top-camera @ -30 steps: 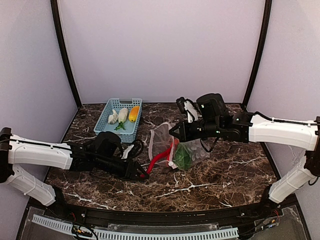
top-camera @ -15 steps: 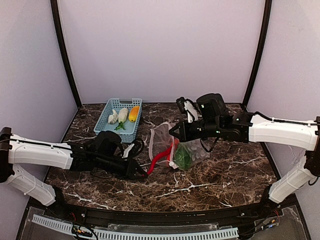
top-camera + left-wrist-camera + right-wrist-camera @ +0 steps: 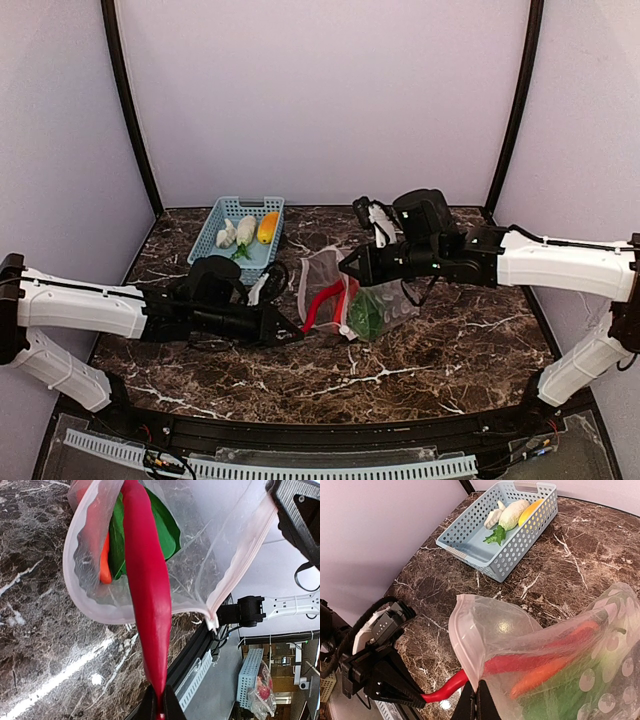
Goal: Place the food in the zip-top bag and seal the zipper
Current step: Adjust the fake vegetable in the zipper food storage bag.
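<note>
The clear dotted zip-top bag point(image 3: 372, 300) stands with its mouth open toward the left. My right gripper point(image 3: 475, 702) is shut on its rim, where the pinkish zipper point(image 3: 240, 555) runs. A long red toy pepper point(image 3: 145, 595) pokes halfway into the mouth, and my left gripper point(image 3: 161, 709) is shut on its thin tail. A green leafy piece point(image 3: 167, 530) and an orange one point(image 3: 103, 560) lie inside the bag. In the top view the left gripper point(image 3: 298, 335) sits just left of the bag and the right gripper point(image 3: 347, 266) is above its mouth.
A light-blue lattice basket point(image 3: 225, 255) stands at the back left, holding white pieces point(image 3: 512, 514), a yellow corn-like one point(image 3: 530, 512) and a green leaf point(image 3: 495, 535). The dark marble table point(image 3: 440, 350) ends in a black rail at its near edge.
My left gripper closed on the red pepper's tail and moved right toward the bag, pushing the pepper deeper into the mouth. The right gripper kept hold of the rim.
</note>
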Robot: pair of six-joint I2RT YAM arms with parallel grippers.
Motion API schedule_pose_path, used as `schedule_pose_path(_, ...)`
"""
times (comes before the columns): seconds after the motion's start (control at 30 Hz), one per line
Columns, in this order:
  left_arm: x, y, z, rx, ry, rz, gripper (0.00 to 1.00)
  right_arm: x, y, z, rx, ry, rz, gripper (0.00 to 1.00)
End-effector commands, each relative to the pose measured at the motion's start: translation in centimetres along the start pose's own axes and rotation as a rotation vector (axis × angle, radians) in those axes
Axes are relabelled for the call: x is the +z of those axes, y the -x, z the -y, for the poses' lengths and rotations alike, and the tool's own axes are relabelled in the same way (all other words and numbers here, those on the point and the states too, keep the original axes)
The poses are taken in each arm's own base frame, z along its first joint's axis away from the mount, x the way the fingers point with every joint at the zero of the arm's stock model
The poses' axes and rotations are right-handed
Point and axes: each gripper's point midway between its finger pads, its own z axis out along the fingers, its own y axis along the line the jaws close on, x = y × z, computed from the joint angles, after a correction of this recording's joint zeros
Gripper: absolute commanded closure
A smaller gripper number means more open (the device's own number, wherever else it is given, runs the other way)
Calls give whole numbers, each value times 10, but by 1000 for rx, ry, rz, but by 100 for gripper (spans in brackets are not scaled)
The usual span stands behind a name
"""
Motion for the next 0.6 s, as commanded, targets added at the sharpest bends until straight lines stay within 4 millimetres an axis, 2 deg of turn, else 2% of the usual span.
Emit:
schedule_pose_path(0.0, 2, 27, 25, 16, -61, 89, 99, -7, 7, -9, -7, 37, 41, 100)
schedule_pose_path(0.4, 26, 52, 48, 14, -113, 104, 99, -8, 1, -16, 6, 86, 41, 100)
schedule_pose_path(0.57, 38, 59, 48, -3, -99, 103, 99, -7, -1, -19, 12, 105, 39, 100)
